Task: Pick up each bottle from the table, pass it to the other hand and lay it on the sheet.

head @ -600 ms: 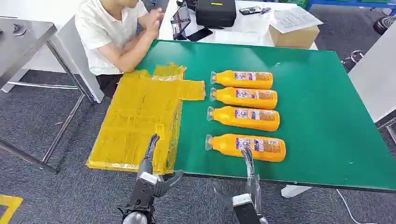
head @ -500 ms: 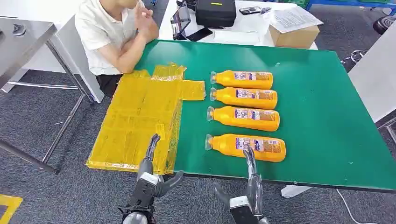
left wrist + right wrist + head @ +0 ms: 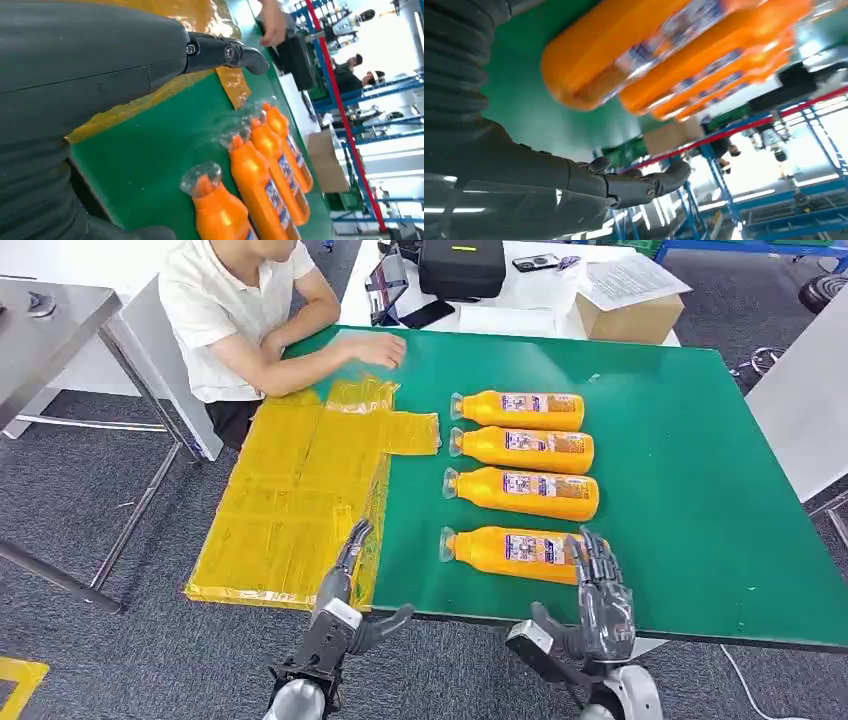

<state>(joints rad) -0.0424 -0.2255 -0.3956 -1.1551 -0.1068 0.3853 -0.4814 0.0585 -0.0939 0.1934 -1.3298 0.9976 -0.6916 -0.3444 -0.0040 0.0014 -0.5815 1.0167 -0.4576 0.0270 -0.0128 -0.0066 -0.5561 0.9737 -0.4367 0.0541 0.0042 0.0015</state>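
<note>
From my head view, a green counter (image 3: 680, 440) lies ahead and below me. On it lie 4 orange bottles (image 3: 527, 450) on their sides, in a row from far to near, caps toward my left. To their left a yellow sheet (image 3: 290, 500) covers the counter's left part and hangs over its near edge. No bottle lies on the sheet.

My right hand (image 3: 598, 590) is raised at the near edge of the counter, palm open, its fingers (image 3: 590, 552) spread and overlapping the base end of the nearest bottle (image 3: 505, 551). I cannot tell from here whether they touch it. My left hand (image 3: 345, 595) is at the sheet's near right corner, fingers straight and apart, thumb out to the side, holding nothing.

A person (image 3: 235, 310) in a white shirt sits at the far left corner, one hand (image 3: 372, 347) resting flat on the counter beside the sheet. Behind are a black case (image 3: 462, 268) and a cardboard box (image 3: 630, 318).

My left wrist view adds the clear caps (image 3: 201, 177) of the bottles from close by, and my dark finger (image 3: 225, 52) stretched above the sheet's edge.

My right wrist view, blurred, shows the rounded bottle bases (image 3: 589, 75) close above my open palm, with a gap between them and my thumb (image 3: 644, 186).
</note>
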